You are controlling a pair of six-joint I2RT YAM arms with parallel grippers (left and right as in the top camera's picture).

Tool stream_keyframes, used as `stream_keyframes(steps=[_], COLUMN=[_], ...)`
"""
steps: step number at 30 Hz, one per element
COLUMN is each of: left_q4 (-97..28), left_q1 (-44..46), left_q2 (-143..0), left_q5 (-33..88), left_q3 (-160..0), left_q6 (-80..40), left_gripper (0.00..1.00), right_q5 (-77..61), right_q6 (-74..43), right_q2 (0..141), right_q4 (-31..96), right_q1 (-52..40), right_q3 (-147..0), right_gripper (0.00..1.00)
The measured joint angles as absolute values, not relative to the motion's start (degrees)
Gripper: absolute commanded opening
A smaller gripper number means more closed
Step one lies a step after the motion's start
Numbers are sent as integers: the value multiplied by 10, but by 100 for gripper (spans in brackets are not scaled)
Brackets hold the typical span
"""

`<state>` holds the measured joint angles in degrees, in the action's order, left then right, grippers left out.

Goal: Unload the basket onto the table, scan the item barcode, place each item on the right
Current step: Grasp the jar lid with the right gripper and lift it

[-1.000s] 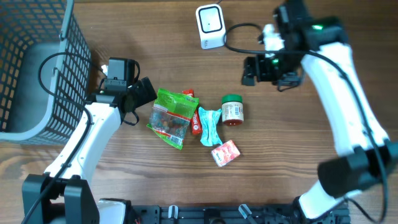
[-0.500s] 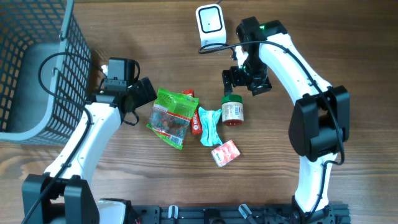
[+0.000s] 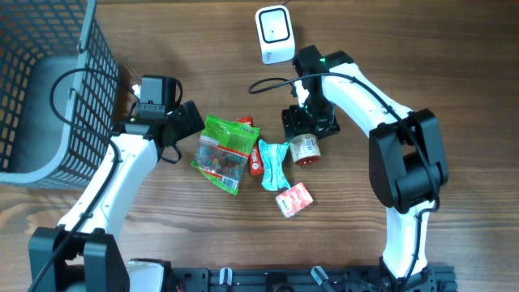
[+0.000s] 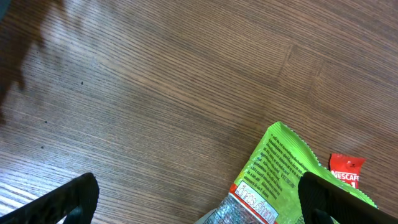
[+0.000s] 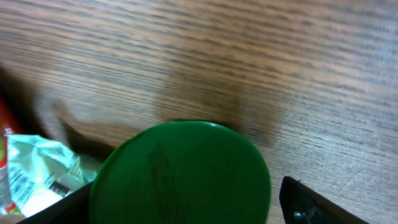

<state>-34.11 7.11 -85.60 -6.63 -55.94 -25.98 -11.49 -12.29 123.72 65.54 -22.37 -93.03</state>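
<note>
A small jar with a green lid lies on the wooden table, right of the pile of items. My right gripper is at its lid end. In the right wrist view the lid fills the space between the fingers of this gripper, which is open, with a gap showing at the right finger. The white barcode scanner stands at the back of the table. My left gripper is open over the upper left edge of the green snack bag, with nothing held.
A green snack bag, a red sachet, a teal wrapper and a pink packet lie mid-table. The teal wrapper lies just left of the lid. A black wire basket stands at the far left.
My right arm has swung left and forward from beside the scanner down onto the jar's lid end. The jaws have narrowed a little. The left arm is still.
</note>
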Motion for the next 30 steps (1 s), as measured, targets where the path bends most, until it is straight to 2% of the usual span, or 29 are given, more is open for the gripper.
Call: stream_keyframes(steps=[2, 4, 11, 24, 27, 30], left_q4=[-341, -341, -341, -341, -341, -341], left_q1=[71, 71, 71, 71, 71, 71], left_q2=[-856, -856, -856, -856, -856, -856], left_q5=[-66, -66, -66, -66, -67, -66], left_q3=[-559, -559, -559, -559, -559, -559], left_q6=[-260, -260, -260, -260, -260, -260], left_gripper=[100, 100, 100, 100, 100, 100], right_q5=[-110, -108, -56, 96, 113, 123], right_q6=[-132, -130, -121, -179, -185, -188], right_q2=[1237, 1237, 1222, 911, 811, 764], right_q4=[634, 616, 638, 552, 455, 283], right_q1=[-224, -224, -224, -224, -224, -224], right_q3=[-915, -911, -954, -952, -844, -664], right_gripper=[78, 63, 53, 47, 47, 45])
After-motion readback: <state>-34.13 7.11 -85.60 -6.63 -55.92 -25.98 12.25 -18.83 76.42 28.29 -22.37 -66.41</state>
